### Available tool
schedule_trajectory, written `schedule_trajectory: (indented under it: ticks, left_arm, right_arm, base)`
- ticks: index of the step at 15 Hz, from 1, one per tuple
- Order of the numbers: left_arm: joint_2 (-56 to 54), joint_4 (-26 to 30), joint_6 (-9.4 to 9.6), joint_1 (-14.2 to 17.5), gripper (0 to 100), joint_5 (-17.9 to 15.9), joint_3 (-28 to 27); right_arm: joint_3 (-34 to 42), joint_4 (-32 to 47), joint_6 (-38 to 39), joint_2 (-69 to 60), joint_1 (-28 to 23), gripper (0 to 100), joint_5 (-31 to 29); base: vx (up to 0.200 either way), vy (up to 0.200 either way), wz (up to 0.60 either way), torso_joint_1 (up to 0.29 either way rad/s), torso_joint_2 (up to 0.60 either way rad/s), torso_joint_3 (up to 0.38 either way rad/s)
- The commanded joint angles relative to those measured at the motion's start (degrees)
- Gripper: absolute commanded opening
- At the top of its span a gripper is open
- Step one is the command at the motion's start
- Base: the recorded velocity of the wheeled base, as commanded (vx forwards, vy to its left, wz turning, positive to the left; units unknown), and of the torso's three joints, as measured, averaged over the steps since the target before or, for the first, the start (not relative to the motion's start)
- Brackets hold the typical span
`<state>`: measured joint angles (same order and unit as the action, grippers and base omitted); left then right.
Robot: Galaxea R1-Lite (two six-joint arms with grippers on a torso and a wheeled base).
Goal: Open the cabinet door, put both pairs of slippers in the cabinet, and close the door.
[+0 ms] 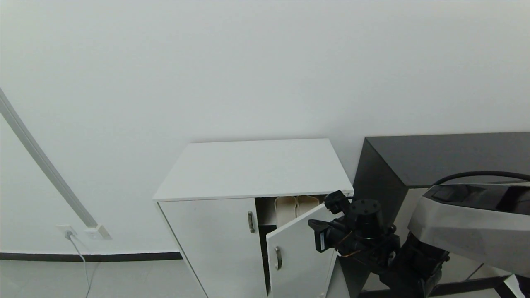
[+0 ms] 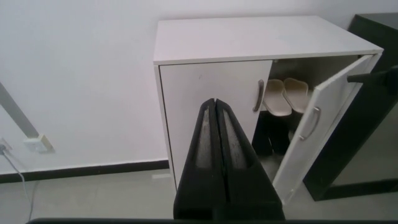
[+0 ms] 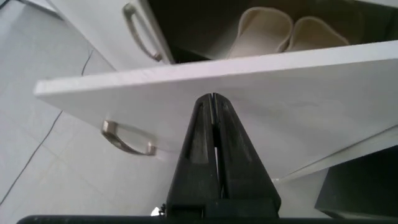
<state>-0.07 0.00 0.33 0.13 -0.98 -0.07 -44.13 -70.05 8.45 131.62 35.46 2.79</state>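
The white cabinet [image 1: 252, 167] has its left door [image 1: 211, 240] closed and its right door [image 1: 300, 256] swung partly open. A beige pair of slippers [image 1: 296, 207] stands on the upper shelf inside, toes toward the back [image 3: 261, 28]. The lower shelf [image 2: 267, 134] is dark, and I cannot tell what lies there. My right gripper [image 3: 213, 96] is shut, its tips at the outer face of the open door just below its top edge [image 1: 335, 202]. My left gripper [image 2: 215, 101] is shut with nothing in it, held well back in front of the closed left door.
A black table [image 1: 447, 157] stands tight against the cabinet's right side, behind the open door. A wall socket with a cable [image 1: 66, 231] sits low on the wall to the left. Grey tiled floor [image 2: 93, 193] spreads before the cabinet.
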Motion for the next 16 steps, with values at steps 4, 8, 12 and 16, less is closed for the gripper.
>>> schedule_trajectory:
  ticks: [4,8,12,16]
  left_arm:
    - [0.1,0.0,-0.07,0.0,0,0.0,0.0]
    - [0.1,0.0,-0.07,0.0,0,0.1,0.0]
    - [0.1,0.0,-0.07,0.0,0,0.1,0.0]
    - [0.1,0.0,-0.07,0.0,0,0.1,0.0]
  right_arm:
    - [-6.2,1.6,0.1,4.3,-2.2,0,0.0]
    - [-10.7,1.9,0.2,6.9,-3.7,0,0.0]
    - [-12.8,3.9,0.2,7.4,-4.8,0,0.0]
    - [-13.6,4.0,0.3,7.8,-5.4,0,0.0]
  base:
    - [0.0,0.0,0.0,0.0,0.0,0.0]
    - [0.0,0.0,0.0,0.0,0.0,0.0]
    - [0.0,0.0,0.0,0.0,0.0,0.0]
    - [0.0,0.0,0.0,0.0,0.0,0.0]
